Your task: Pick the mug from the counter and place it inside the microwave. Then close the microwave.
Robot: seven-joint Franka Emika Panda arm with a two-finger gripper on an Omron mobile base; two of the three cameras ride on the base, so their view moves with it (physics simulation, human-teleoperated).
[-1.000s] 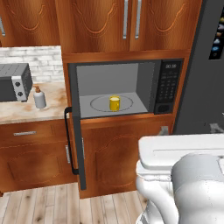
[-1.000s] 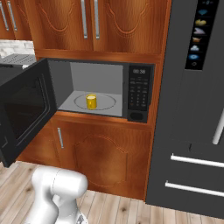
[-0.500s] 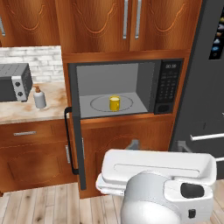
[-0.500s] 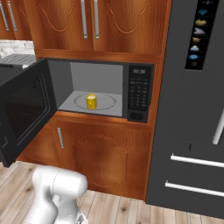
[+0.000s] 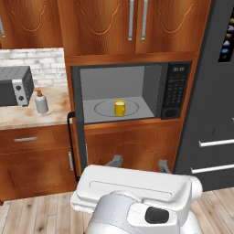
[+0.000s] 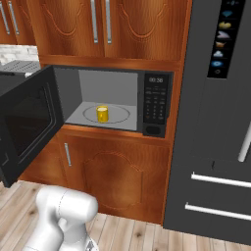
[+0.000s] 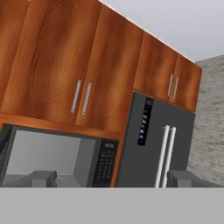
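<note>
- Reddish wood cabinets (image 5: 114,27) across the whole wall, pale plank floor (image 6: 147,235) below.
- Tall black fridge (image 6: 220,122) at the right, with 2 long silver handles on its lower drawers and a column of small icons near the top.
- Built-in black microwave (image 5: 176,91) just left of the fridge, grey inside, keypad panel on its right side.
- Microwave door (image 6: 27,125) swung fully open to the left, dark window facing out, black bar handle at its outer edge.
- Beige marbled counter (image 5: 27,116) left of the microwave, white brick backsplash behind it.
- Grey toaster oven (image 5: 16,86) with 2 knobs at the back of the counter.
- White soap bottle (image 5: 41,102) with a brown cap standing just right of the toaster oven.
- Gripper (image 5: 139,162) low in front of the cabinet door under the microwave, jaws spread wide, nothing between them, well apart from the mug.
- Yellow mug (image 5: 119,108) upright near the front edge of the round glass turntable (image 5: 103,109) inside the microwave, already off the counter.
</note>
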